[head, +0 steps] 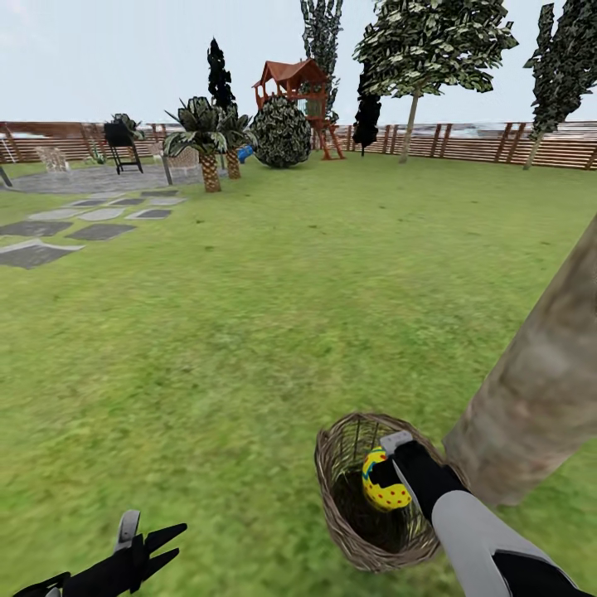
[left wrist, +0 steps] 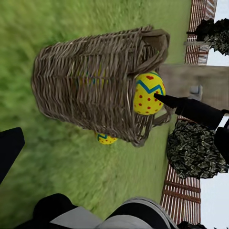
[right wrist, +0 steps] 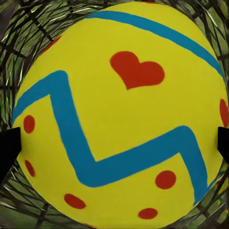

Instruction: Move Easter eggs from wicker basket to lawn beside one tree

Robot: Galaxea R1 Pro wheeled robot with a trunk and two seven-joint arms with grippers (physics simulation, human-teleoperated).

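The wicker basket stands on the lawn right beside the thick pale trunk of the tree. My right gripper is shut on an Easter egg, yellow with red dots and a blue zigzag, at the height of the basket's rim. In the right wrist view that egg sits between the two black fingertips. The left wrist view shows the basket from the side, the held egg at its mouth, and another egg on the grass against its wall. My left gripper hangs open and empty, low and left of the basket.
Grey paving slabs lie far left, with a black grill behind them. Short palms, a round bush and a red play tower stand at the back before a brown slatted fence. Open grass stretches ahead.
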